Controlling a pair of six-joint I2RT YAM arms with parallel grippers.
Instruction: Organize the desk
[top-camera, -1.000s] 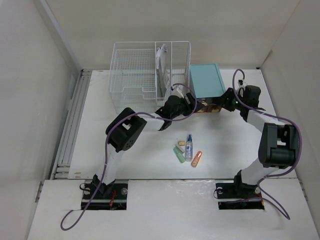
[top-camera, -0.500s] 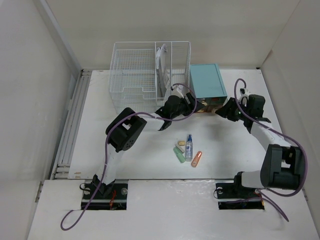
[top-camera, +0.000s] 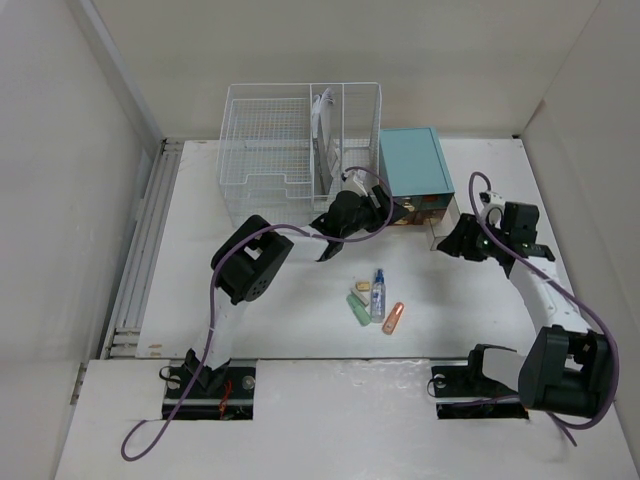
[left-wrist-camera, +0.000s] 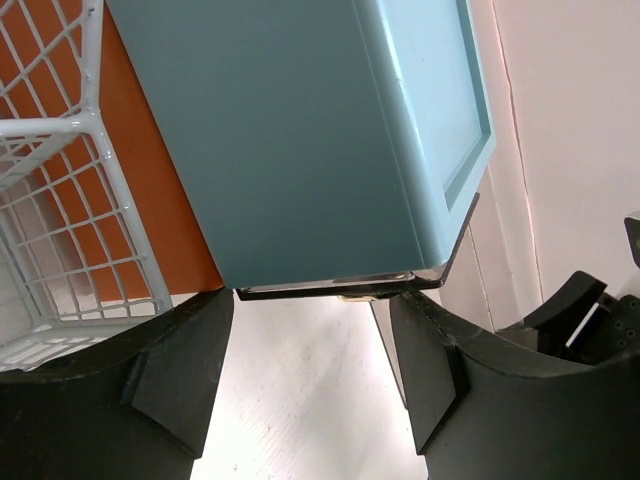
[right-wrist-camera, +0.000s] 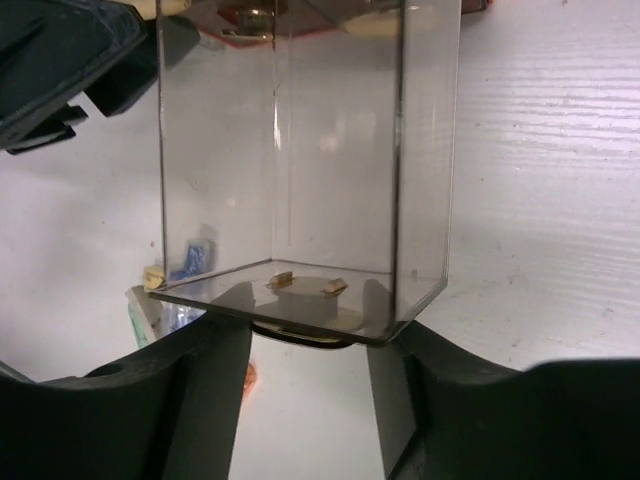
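Pale walls are closing in the desk (top-camera: 200, 300) on three sides. A metal rail (top-camera: 140, 250) is running along one edge, far out past the outer side of the left jaws, and the white matte top is lying bare under both pairs of jaws. The organizing is looking barely begun. The right gripper (right-wrist-camera: 308, 338) is letting go of a clear drawer (right-wrist-camera: 300, 150) at the brass knob (right-wrist-camera: 300, 333) on its front, with the jaws opening around that knob as far as the wrist view shows. The drawer is standing drawn out of the teal cabinet (top-camera: 412, 160), stretching away ahead of the fingertips, and no item is showing inside it. The left gripper (left-wrist-camera: 312, 318) is waiting with its jaws apart and only bare desk between them. The cabinet's lower corner is sitting just ahead of those fingertips, perhaps being steadied, though contact cannot be made out. A wire basket (left-wrist-camera: 60, 200) is lying off beyond one finger. A blue bottle (top-camera: 377, 295), a green piece (top-camera: 356, 312) and an orange piece (top-camera: 393, 318) are lying loose together on the desk, well apart from either. They are likely waiting to be put away.
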